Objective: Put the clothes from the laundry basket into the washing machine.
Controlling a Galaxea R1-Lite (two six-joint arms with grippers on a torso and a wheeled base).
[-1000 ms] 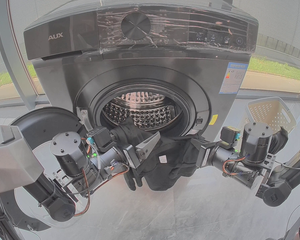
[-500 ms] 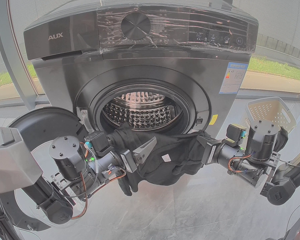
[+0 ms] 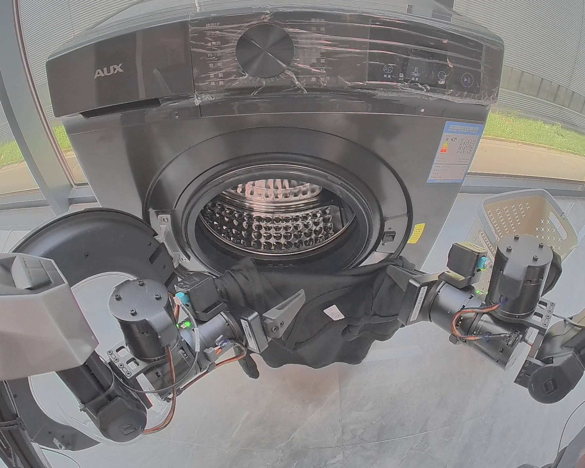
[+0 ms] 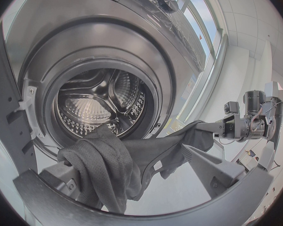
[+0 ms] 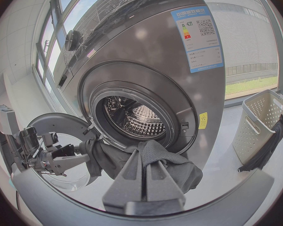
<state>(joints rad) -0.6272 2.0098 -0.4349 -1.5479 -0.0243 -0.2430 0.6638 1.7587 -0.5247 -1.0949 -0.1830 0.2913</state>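
Hanging between the two arms, a black garment (image 3: 331, 320) stretches across the front of the washer (image 3: 130, 157), just below the round mouth of the drum (image 3: 276, 219). Its upper edge lies in front of the lower rim of that mouth; whether it touches the rim cannot be told. None of it is inside the drum.

The right gripper (image 5: 145, 160) is clenched on the garment's right end, fingers close together with a fold of cloth pinched between them. The left gripper (image 4: 124, 156) is near the left side of the mouth with its jaws spread wide. The garment's left end is draped over one finger and hangs down from it, while the other finger stands bare. The middle of the garment sags toward the floor (image 3: 370, 411) without reaching it.

The door (image 3: 84, 242) is swung wide to the left of the mouth. A pale basket (image 3: 526, 219) stands on the floor to the right of the washer, with a second dark cloth (image 5: 267, 148) hanging over its right rim.
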